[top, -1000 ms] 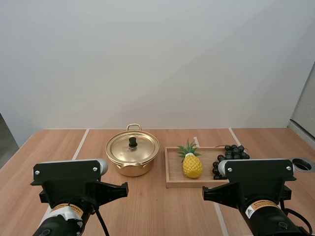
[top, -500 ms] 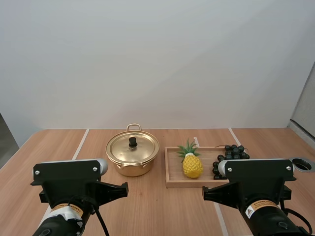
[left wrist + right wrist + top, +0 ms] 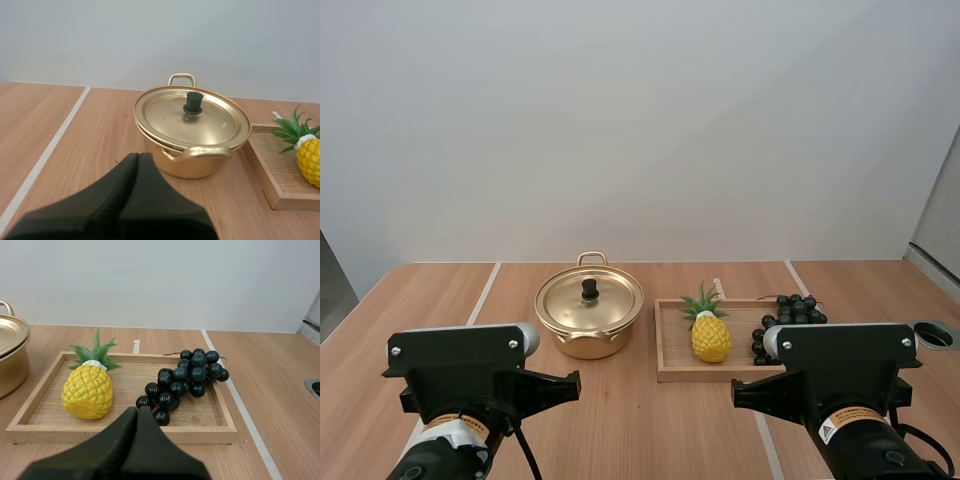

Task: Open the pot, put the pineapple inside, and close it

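Both arms idling low in the frame, left fingers [image 3: 127, 172] and right fingers [image 3: 127, 425] lying pressed together. Lid [image 3: 590, 298] sitting on the gold pot [image 3: 588, 335], centre frame; pineapple [image 3: 711, 336] resting in the wooden tray [image 3: 665, 375] just to its right. Left fingers should be spreading, then dropping squarely over the black knob [image 3: 589, 289].

A wooden table [image 3: 440, 290] is bearing two things directly. A lidded gold pot [image 3: 589, 318] is sitting just left of a wooden tray [image 3: 672, 352], the two not touching.

No legible txt (arm stickers [image 3: 847, 424] too small).
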Motion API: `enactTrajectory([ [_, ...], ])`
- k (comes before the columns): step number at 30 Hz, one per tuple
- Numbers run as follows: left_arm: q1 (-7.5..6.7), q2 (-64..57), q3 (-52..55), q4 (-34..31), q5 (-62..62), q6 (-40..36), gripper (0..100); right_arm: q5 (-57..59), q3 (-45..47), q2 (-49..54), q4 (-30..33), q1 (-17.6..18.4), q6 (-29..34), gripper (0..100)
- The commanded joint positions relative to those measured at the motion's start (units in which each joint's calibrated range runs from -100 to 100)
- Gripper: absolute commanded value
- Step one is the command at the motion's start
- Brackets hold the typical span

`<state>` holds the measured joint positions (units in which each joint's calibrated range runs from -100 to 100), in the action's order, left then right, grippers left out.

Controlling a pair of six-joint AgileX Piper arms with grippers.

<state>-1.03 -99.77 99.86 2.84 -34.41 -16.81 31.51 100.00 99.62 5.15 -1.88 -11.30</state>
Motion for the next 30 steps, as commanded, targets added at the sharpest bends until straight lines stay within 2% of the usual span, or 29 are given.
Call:
enactTrajectory([
  [1,-0.14,-0.23,-0.15,-0.49,1.09,0.15,0,-0.57,0.00,0.38,-0.11,-0.15,-0.20,0],
  [12,-0.14,-0.23,-0.15,-0.61,1.10,0.15,0,-0.57,0.00,0.38,-0.11,-0.15,-0.20,0],
  [18,-0.14,-0.23,-0.15,-0.61,1.10,0.15,1,-1.10,0.00,0.38,3.68,-0.15,-0.20,0],
  [20,-0.14,-0.23,-0.15,-1.46,1.60,0.15,5,-0.94,0.00,0.38,5.87,-0.15,-0.20,0],
  [22,-0.14,-0.23,-0.15,-7.37,3.54,0.26,13,0.29,0.00,0.38,6.75,-0.15,-0.20,0],
  [24,-0.14,-0.23,-0.15,-14.84,5.34,0.55,22,0.32,0.00,0.38,7.72,-0.15,-0.20,16],
  [26,-0.14,-0.23,-0.30,-18.33,6.38,0.55,31,-0.78,0.00,0.38,8.99,-0.15,-0.20,37],
  [28,-0.14,-0.23,-0.30,-21.07,11.19,0.80,43,-3.95,0.00,0.38,11.14,-0.15,-0.20,63],
  [30,-0.14,-0.23,-1.12,-23.29,14.88,0.94,60,-5.85,0.00,0.38,14.56,-0.15,-0.20,90],
])
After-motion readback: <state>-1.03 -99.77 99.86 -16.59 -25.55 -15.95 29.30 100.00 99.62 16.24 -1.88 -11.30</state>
